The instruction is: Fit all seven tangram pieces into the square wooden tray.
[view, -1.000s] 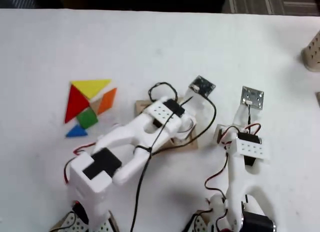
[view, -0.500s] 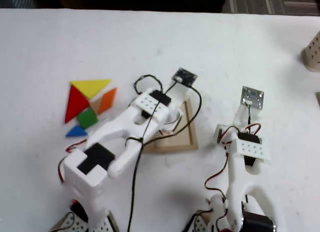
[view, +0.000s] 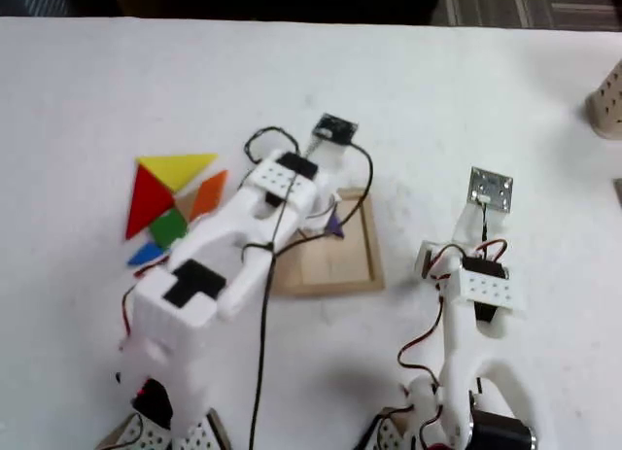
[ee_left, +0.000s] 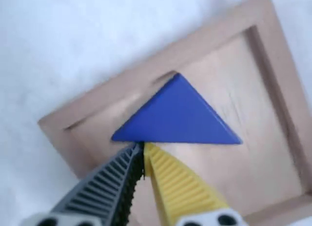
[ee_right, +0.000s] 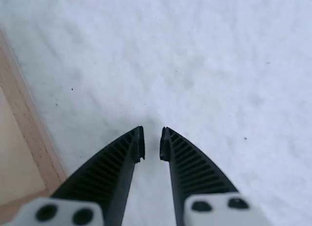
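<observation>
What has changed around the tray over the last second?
The left arm swung left and away across the wooden tray, uncovering most of it. The blue triangle now shows inside, with the tips of the shut left gripper at its edge. The right gripper, the tray and the loose pieces stayed put.

Left end effector point(ee_left: 143, 153) pinched closed, arm point(view: 243, 246) stretched forward; right end effector point(ee_right: 151, 138) narrowly parted, arm point(view: 466, 324) tucked.

The tray point(view: 374, 265) lies open around the blue triangle point(view: 333, 226) (left arm point(view: 233, 246) overhangs).
</observation>
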{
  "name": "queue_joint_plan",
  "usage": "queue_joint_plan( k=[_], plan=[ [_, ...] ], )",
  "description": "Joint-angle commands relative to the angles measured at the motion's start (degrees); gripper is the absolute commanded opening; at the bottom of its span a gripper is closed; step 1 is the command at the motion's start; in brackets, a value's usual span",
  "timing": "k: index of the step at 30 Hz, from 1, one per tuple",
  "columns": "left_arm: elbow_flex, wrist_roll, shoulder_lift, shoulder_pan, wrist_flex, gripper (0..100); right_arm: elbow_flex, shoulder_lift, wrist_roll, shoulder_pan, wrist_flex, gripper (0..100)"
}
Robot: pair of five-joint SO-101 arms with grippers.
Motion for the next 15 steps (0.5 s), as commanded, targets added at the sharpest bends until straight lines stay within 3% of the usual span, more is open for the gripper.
queue_joint_plan(
  k=[1,9,15],
  plan=[
    [-10.5,2.3,5.0,0.3,3.5,2,-0.2,-2.2,0.8,0.1,-1.0,6.0],
    [-17.8,2.4,8.8,5.0,5.1,2,-0.2,-2.2,0.8,0.2,-1.0,6.0],
    [-18.1,2.4,9.0,7.4,-0.5,2,-0.2,-2.2,0.8,0.2,-1.0,6.0]
  ],
)
